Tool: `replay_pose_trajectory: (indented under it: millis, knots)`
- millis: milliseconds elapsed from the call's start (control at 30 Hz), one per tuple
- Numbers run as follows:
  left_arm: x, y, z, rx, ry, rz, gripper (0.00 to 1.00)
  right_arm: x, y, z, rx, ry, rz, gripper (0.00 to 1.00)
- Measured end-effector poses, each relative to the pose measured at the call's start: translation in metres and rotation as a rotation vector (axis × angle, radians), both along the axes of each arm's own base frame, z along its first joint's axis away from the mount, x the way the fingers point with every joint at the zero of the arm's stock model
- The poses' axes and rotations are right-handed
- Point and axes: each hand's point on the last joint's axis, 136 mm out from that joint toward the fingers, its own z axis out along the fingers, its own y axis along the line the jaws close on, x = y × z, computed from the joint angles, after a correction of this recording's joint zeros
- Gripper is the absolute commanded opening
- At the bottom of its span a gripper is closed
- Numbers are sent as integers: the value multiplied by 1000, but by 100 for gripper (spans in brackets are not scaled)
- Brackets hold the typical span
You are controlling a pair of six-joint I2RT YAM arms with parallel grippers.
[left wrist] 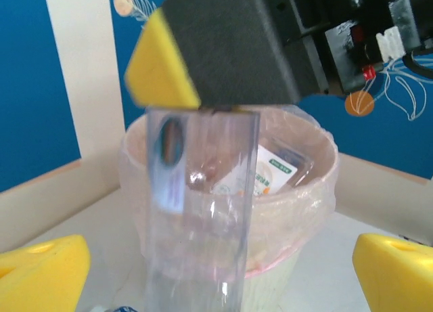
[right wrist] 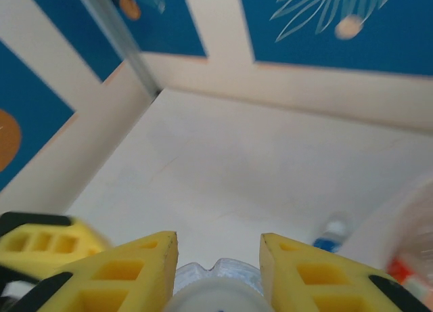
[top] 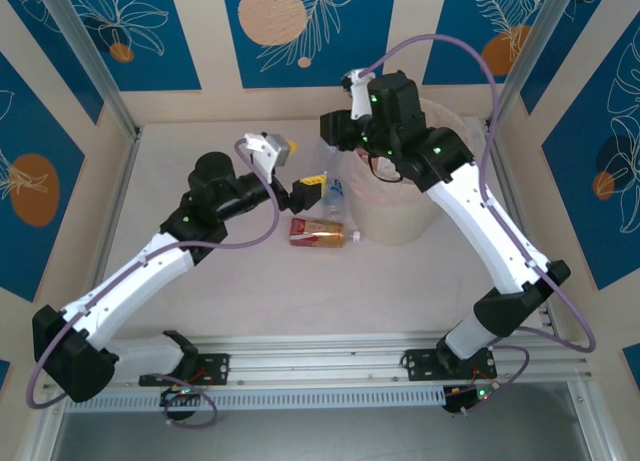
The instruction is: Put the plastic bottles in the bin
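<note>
While pinching the clear bottle (left wrist: 203,210) by its top with the right gripper (right wrist: 216,264) clamped tight on it, watch for a slip. Upright just beside the bin (left wrist: 323,183), on the left arm's side, not over it yet. No help from the left gripper (left wrist: 216,271), with its yellow fingers (left wrist: 44,268) spread wide apart on both sides of the bottle and not touching it. Could drop and roll away from the bin if pinched on too little of the smooth, squashy plastic. Could also knock the rim of the bin or snag the thin bag on it if carried across too low. Best to lift high first, then move over the bin, with other bottles (left wrist: 267,173) already inside. Near the bin on the table, one more bottle (top: 318,233) with a brownish label, lying on its side, easy to hit in a fall.
</note>
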Motion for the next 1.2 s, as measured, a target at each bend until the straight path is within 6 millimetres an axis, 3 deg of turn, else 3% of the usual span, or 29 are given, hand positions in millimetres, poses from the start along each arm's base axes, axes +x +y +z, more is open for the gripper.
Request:
replay_pose_trajectory:
  millis: [233, 400, 533, 667, 967, 1100, 1200]
  knots:
    - [0, 21, 12, -23, -28, 104, 99, 0, -58, 81, -82, -290, -216, 0]
    - [7, 29, 2, -3, -2, 164, 99, 11, -98, 105, -178, -397, -360, 0]
    - [11, 32, -3, 6, 10, 198, 100, 31, -135, 99, -267, -394, -480, 0]
    - [13, 35, -4, 9, 14, 214, 100, 50, -161, 81, -329, -367, -557, 0]
    - [15, 36, -9, 25, 30, 227, 99, 77, -177, 7, -413, -266, -582, 0]
    - [15, 37, -10, 28, 33, 230, 100, 74, -191, -13, -404, -242, -604, 0]
    - [15, 37, -11, 29, 34, 230, 100, 70, -197, -14, -375, -256, -617, 0]
